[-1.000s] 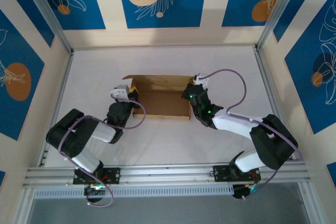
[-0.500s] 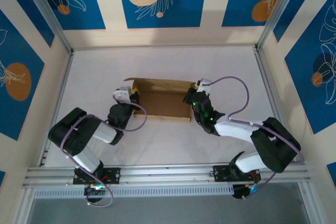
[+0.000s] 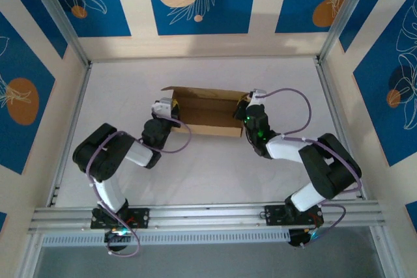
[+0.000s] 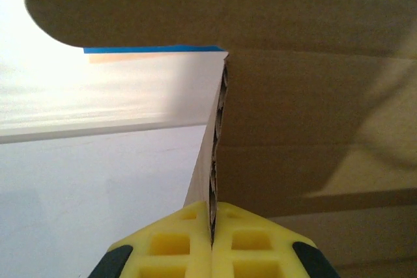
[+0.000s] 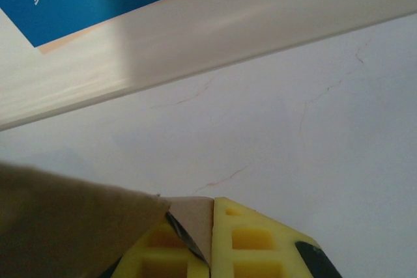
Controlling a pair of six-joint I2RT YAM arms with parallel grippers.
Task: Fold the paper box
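Two clamped grippers, left gripper [image 3: 165,110] and right gripper [image 3: 246,111], each pinch an end wall of the paper box [image 3: 207,116], apparently the wall-raising step; next probably calls for tucking flaps.

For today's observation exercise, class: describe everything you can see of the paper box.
The paper box is plain brown corrugated cardboard, partly folded into a shallow open tray with raised walls, resting on the white table. The left end effector is shut on its left wall's fluted edge; the right end effector is shut on a flap at its right end.
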